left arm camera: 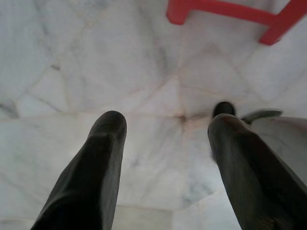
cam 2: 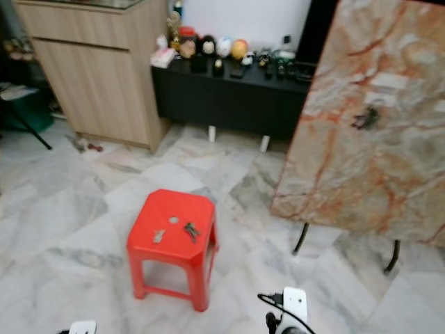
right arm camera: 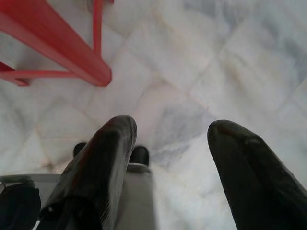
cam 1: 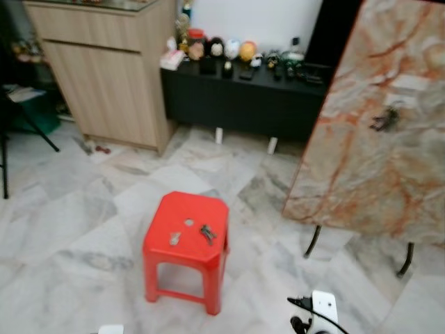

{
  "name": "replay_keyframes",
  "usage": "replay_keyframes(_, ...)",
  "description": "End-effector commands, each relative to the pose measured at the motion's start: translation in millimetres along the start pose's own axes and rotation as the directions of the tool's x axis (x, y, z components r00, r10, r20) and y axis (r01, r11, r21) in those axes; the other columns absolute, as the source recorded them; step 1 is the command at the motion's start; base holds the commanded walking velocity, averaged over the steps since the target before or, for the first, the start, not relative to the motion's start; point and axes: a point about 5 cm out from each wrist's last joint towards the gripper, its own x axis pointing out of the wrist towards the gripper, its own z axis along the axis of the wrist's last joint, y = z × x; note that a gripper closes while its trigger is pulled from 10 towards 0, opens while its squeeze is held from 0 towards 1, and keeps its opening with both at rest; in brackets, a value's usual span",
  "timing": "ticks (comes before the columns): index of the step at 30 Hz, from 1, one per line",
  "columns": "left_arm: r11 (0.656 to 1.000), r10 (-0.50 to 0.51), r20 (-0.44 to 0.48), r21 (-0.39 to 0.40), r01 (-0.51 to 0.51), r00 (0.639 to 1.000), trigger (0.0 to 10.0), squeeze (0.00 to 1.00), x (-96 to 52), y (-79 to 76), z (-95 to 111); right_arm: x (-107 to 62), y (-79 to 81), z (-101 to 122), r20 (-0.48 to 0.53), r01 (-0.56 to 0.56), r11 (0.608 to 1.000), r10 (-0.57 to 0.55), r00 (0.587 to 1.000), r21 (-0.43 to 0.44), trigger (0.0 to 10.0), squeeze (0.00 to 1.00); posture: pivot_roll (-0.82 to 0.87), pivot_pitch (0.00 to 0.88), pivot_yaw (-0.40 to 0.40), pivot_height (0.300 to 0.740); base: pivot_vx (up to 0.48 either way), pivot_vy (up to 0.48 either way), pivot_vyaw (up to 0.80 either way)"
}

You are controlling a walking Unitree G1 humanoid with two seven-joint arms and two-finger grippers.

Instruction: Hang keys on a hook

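Both grippers hanging low and spread wide, holding nothing.

You are seeing the left gripper (left arm camera: 165, 158) and the right gripper (right arm camera: 170, 158) pointing down at the marble floor (cam 1: 83, 229), each with its two fingers far apart and gripping nothing. Ahead of you, one red stool (cam 1: 186, 243) is carrying two small items: the dark keys (cam 1: 207, 233) and, just beside them, a pale rabbit-shaped piece. To the right, one marble-patterned board (cam 1: 375, 132) is leaning on thin legs, with a dark bunch (cam 1: 384, 118) hanging on it. Behind, a black sideboard (cam 1: 243, 97) is holding many small ornaments, too blurred to count.
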Motion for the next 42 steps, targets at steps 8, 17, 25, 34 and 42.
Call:
replay_keyframes(8,1.000,-0.027,-0.034,0.002,0.027,0.999,10.0,0.00,-1.8,-7.8,-8,-1.1,-7.6,-4,-0.003,0.022,1.000,-0.022,1.000,0.003,10.0,0.00,0.07,0.000,-0.061,0.737,0.000,0.392,0.00)
replay_keyframes(17,0.999,-0.030,-0.028,0.019,0.031,0.999,10.0,0.00,-1.5,-8.1,-7,-0.5,-5.6,1,0.012,0.020,1.000,-0.020,1.000,0.002,10.0,0.00,0.07,0.000,-0.061,0.737,0.000,0.282,0.00)
replay_keyframes(25,1.000,-0.028,-0.003,0.009,0.028,1.000,10.0,0.00,1.7,-9.4,4,0.1,-6.9,9,0.038,0.025,1.000,-0.025,0.999,0.007,10.0,0.00,0.08,0.000,-0.066,0.737,0.000,0.000,0.00)
replay_keyframes(34,1.000,-0.019,-0.007,-0.009,0.019,1.000,10.0,0.00,2.0,-8.0,5,0.7,-5.0,16,0.055,0.022,1.000,-0.023,0.998,0.013,10.0,0.00,0.09,0.016,-0.073,0.737,0.000,0.000,0.00)
replay_keyframes(42,1.000,-0.017,-0.011,-0.011,0.017,1.000,10.0,0.00,1.7,-6.3,4,1.0,-3.7,18,0.063,0.024,0.999,-0.025,0.998,0.022,10.0,0.00,0.09,0.033,-0.070,0.737,0.000,0.000,0.00)
